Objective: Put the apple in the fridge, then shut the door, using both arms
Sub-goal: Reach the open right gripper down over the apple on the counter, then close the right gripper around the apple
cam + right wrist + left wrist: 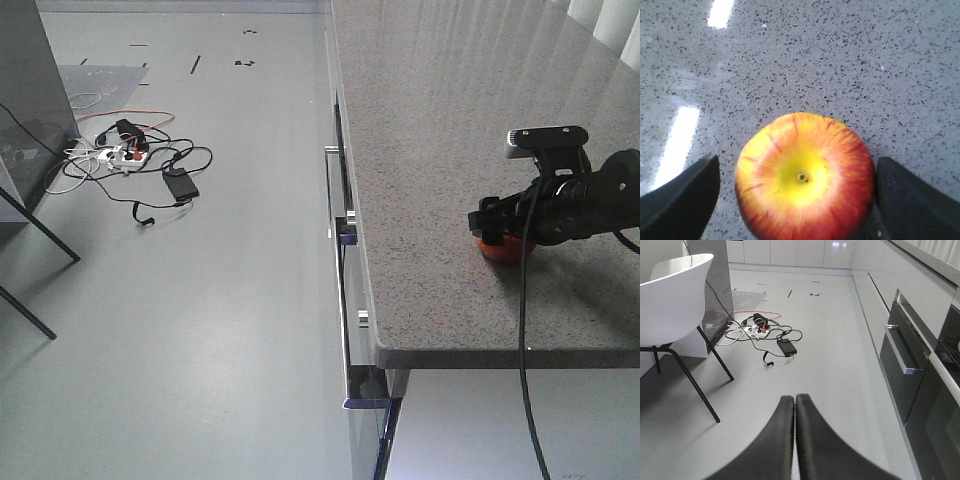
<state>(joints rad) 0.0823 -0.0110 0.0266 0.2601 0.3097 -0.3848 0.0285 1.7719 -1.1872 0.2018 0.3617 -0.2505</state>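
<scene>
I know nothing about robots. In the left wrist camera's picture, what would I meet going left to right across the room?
white chair → white power strip → black power adapter → metal handle on the dark appliance fronts along the right wall.
</scene>
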